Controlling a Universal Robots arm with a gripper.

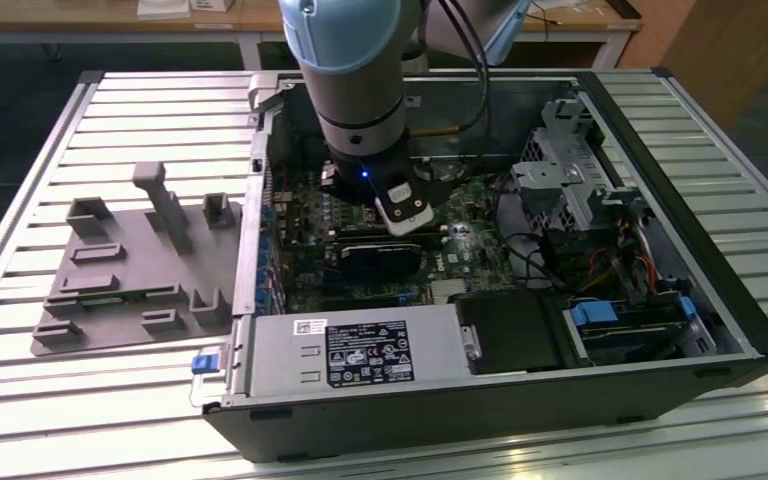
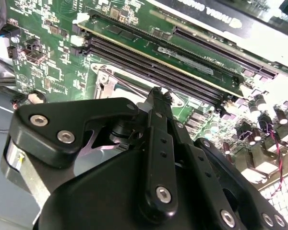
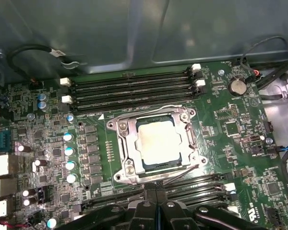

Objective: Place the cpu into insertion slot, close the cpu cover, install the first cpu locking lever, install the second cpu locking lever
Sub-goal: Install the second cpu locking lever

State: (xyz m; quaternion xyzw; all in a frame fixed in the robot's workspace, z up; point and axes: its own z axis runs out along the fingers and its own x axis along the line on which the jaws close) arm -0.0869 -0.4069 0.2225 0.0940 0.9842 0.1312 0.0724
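One dull silver-grey square cpu [image 3: 159, 143] lies flat in the one silvery-rimmed insertion slot [image 3: 126, 168] on the green circuit board [image 3: 240, 139], its edges in line with the four memory slots. One thin silvery cpu cover [image 3: 130, 139] frames it. The black gripper [image 2: 156, 93] hovers just above, fingers together, holding nothing.

Silvery square cpu cover [image 3: 156, 143] lies flat over the cpu. Long black memory slots [image 3: 132, 88] flank it closely. Grey metal case wall [image 3: 134, 28] stands beyond those slots.

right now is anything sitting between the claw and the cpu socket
Nothing visible does. In the first wrist view the cpu already lies in the insertion slot, with the cpu cover framing it. The claw sits at the socket's edge beside the thin wire levers, with only bare board between them.
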